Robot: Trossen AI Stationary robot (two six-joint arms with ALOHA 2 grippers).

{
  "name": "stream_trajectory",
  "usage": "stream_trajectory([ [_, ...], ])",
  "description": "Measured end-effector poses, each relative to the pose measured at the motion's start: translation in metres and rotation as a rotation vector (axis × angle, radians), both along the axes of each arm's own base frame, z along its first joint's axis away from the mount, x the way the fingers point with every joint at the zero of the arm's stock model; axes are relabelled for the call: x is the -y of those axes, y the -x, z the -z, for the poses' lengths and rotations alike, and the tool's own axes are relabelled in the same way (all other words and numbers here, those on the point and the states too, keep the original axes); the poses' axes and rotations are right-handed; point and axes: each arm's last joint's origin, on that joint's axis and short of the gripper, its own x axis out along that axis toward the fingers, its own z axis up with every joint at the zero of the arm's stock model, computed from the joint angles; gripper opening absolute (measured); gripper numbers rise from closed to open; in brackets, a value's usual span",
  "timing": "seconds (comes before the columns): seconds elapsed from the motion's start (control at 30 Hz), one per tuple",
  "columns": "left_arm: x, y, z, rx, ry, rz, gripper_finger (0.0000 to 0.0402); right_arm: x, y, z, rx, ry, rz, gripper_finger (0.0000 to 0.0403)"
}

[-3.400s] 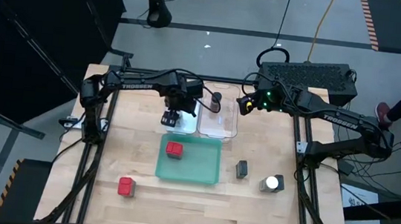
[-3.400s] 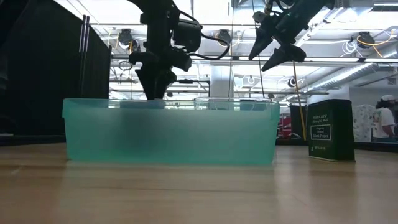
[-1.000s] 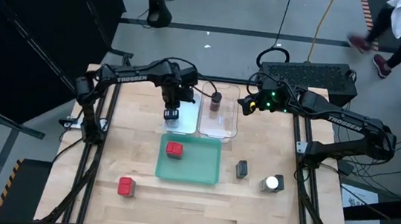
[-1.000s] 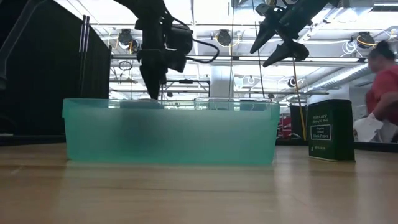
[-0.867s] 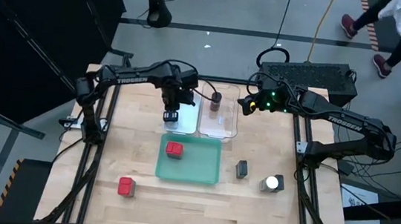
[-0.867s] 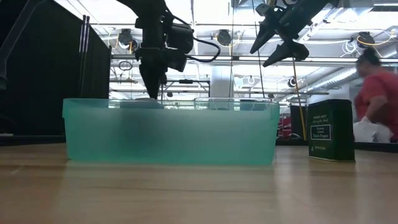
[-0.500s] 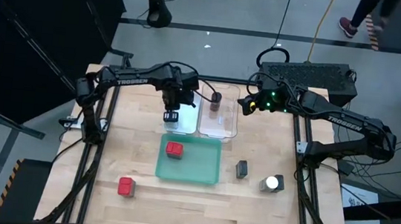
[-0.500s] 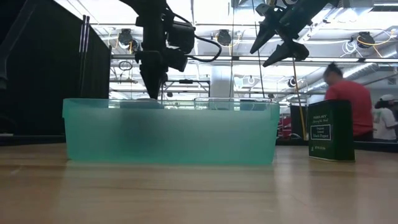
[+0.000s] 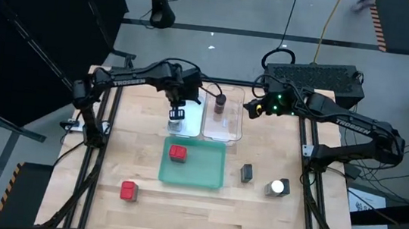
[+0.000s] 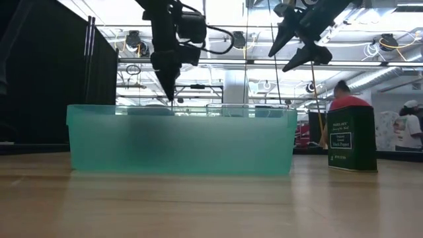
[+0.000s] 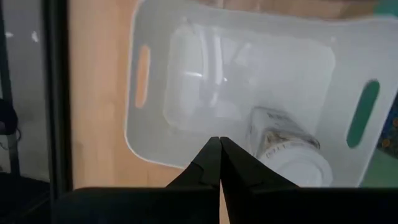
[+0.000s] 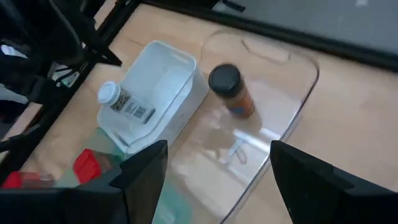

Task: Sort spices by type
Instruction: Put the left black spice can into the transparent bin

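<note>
My left gripper (image 9: 177, 115) hangs shut, pointing down, just above the white tray (image 9: 192, 121), touching nothing. A white-lidded jar (image 11: 289, 152) is in that tray, beside the shut fingertips (image 11: 219, 158). The brown dark-lidded jar (image 12: 229, 89) stands in the clear tray (image 9: 226, 128). One red tin (image 9: 177, 153) rests in the green tray (image 9: 190, 183), another (image 9: 129, 191) on the table at the near left. A dark grey tin (image 9: 246, 172) and a second white-lidded jar (image 9: 277, 188) stand at the near right. My right gripper (image 9: 249, 109) waits open, high over the clear tray's far right corner.
The three trays sit together at the table's middle and far side. Black frame rails run along the table's left and right edges. A black box (image 9: 315, 76) stands behind the far right corner. People (image 10: 340, 92) move in the room beyond.
My left gripper has risen a little above the white tray and tipped slightly, its fingers closing shut. The jar in the tray has stayed put. A person has walked across the room behind the table.
</note>
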Motion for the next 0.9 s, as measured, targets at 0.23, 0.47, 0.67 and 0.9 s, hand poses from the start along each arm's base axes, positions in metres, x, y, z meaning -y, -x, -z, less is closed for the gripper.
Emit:
stream_trajectory([
  [0.23, 0.004, 0.007, -0.028, 0.156, -0.052, -0.077, 0.0006, -0.017, -0.001, -0.003, 0.092, -0.237, -0.092, 0.0267],
  [0.47, 0.016, 0.019, -0.080, 0.474, -0.132, -0.121, 0.0006, -0.055, -0.006, -0.001, 0.070, -0.507, -0.159, 0.0267],
  [0.67, 0.023, 0.030, -0.122, 0.742, -0.222, -0.097, 0.0006, -0.091, -0.007, -0.007, 0.043, -0.675, -0.160, 0.0267],
  [0.9, 0.026, 0.038, -0.132, 0.782, -0.263, -0.062, 0.0006, -0.118, -0.011, -0.021, -0.168, -0.691, -0.044, 0.0267],
])
